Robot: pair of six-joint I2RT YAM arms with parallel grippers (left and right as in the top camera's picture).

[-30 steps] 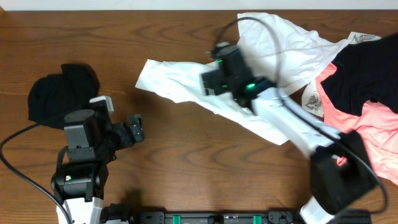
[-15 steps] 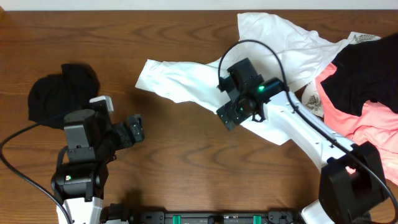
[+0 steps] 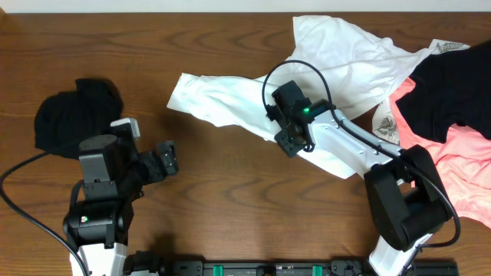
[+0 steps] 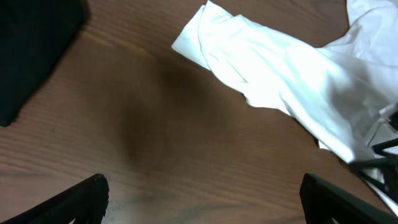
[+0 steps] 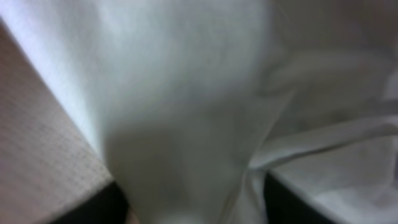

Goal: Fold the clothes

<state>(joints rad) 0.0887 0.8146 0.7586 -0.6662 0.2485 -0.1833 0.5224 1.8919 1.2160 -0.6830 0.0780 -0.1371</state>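
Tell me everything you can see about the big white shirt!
The white shirt is soft, crumpled cloth lying unfolded on the wooden table. One long part stretches out leftward. The bunched bulk sits at the back right. The right gripper presses onto its near edge, cloth between its jaws.

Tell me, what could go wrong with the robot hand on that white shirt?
1. The right hand presses into a crumpled part of the white T-shirt, so it might pinch several layers and bunch it up.
2. The shirt's other end lies against the black garment and coral-pink garment; pulling could drag them along.
3. The left hand sits open, away from the shirt, so one-sided pulling may twist it.
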